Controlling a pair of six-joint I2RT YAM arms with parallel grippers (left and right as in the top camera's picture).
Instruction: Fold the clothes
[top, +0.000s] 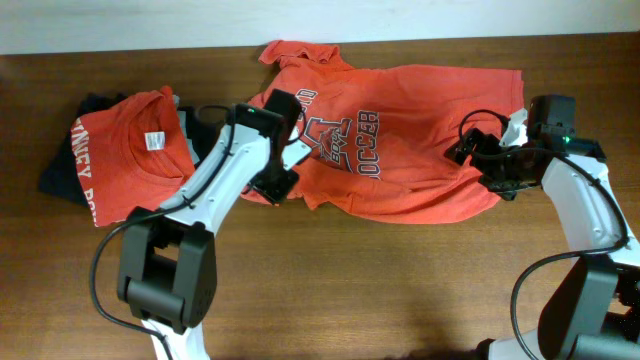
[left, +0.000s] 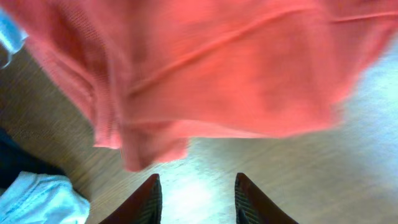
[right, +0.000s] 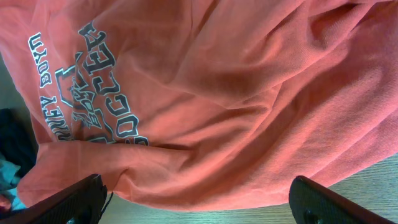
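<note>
One of the clothes, an orange-red T-shirt (top: 410, 160) with navy-and-white soccer lettering, lies spread and wrinkled across the middle of the table. My left gripper (top: 278, 182) hovers at its left edge. In the left wrist view this gripper (left: 198, 200) is open, with only bare wood between the fingers and the blurred shirt edge (left: 205, 74) just beyond the tips. My right gripper (top: 485, 165) stands over the shirt's right side. In the right wrist view it (right: 199, 202) is wide open, and the shirt's hem (right: 224, 124) lies between the fingers, ungripped.
A second orange-red T-shirt (top: 125, 150) lies folded at the far left with its white neck tag up, on top of a navy garment (top: 62, 172). A pale grey-blue garment (left: 37, 199) shows beside the left gripper. The wooden table (top: 400, 280) stretches toward the front.
</note>
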